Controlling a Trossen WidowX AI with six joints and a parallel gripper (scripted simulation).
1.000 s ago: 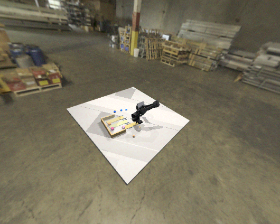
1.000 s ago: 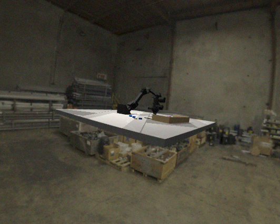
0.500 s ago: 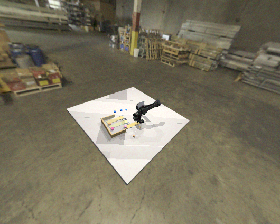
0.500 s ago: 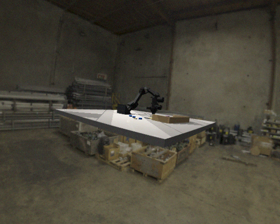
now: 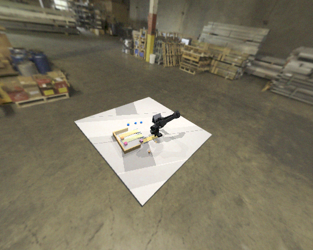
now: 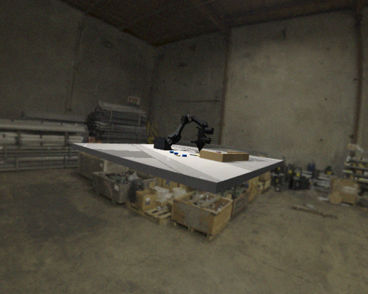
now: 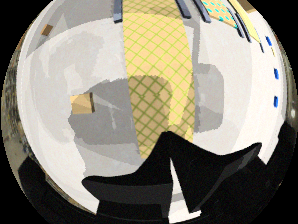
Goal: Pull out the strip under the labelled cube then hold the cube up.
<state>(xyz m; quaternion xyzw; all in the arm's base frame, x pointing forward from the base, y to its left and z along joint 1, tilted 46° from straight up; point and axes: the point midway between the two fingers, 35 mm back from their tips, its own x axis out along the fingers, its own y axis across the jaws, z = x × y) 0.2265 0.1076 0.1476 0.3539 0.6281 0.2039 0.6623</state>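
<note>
A yellow cross-hatched strip [image 5: 149,139] [image 7: 152,50] sticks out of the wooden tray's open side toward the arm. My gripper [image 5: 159,135] [image 6: 199,150] [image 7: 166,135] is shut, its tips together at the strip's near end, with nothing seen between them. A purple cube [image 5: 141,141] is at the tray's open side, by the inner part of this strip. A pink cube [image 5: 126,143] and an orange cube [image 5: 122,138] are farther inside. No label can be read. A cyan-dotted strip [image 7: 220,11] and a plain yellow strip [image 7: 246,17] lie beside the cross-hatched one.
The wooden tray [image 5: 132,148] [image 6: 212,156] has raised walls. Dark rails [image 7: 118,11] [image 7: 183,9] flank the strip. A loose orange block [image 5: 149,151] and a tan block [image 7: 82,103] lie to one side. Three blue blocks [image 5: 135,122] [image 6: 176,153] [image 7: 276,73] lie on the other.
</note>
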